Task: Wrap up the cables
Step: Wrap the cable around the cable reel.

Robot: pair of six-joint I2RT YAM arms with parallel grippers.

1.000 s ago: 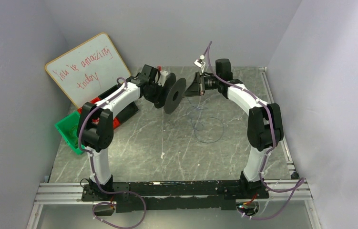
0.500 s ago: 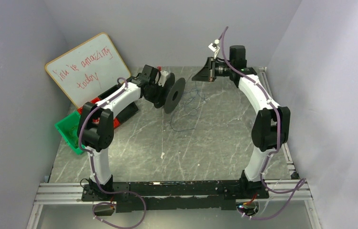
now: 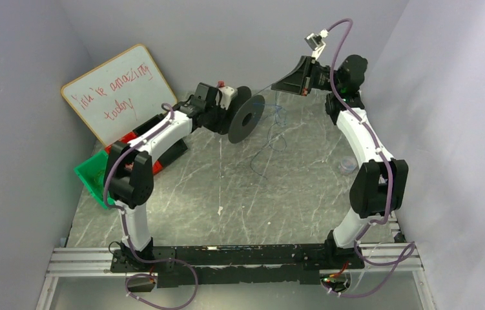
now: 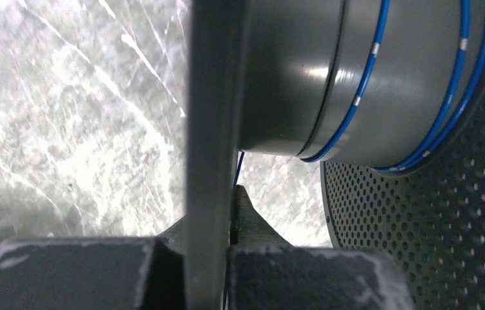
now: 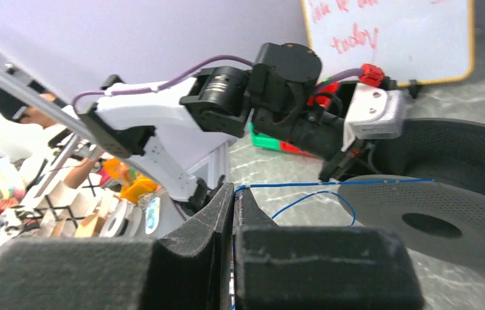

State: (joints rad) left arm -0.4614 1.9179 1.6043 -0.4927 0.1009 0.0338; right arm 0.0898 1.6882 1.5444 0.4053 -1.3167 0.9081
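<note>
My left gripper [image 3: 228, 111] is shut on one flange [image 4: 210, 123] of a black perforated spool [image 3: 247, 118], holding it off the table at the back centre. A few turns of the thin blue cable [image 4: 362, 84] lie round the spool's grey core. My right gripper [image 3: 277, 88] is raised at the back right, shut on the blue cable [image 5: 356, 183]. From its jaws a taut strand runs to the spool [image 5: 433, 219]. The rest of the cable [image 3: 272, 139] hangs in loose loops down to the table.
A whiteboard [image 3: 120, 90] leans on the left wall, with a green bin [image 3: 94, 177] below it. A small clear round thing [image 3: 346, 166] lies by the right arm. A white scrap [image 3: 219, 210] lies mid-table. An aluminium rail [image 3: 227, 258] runs along the near edge.
My right arm has risen and swung to the back right with the cable, lifting part of it. My left arm has shifted the spool slightly right.
</note>
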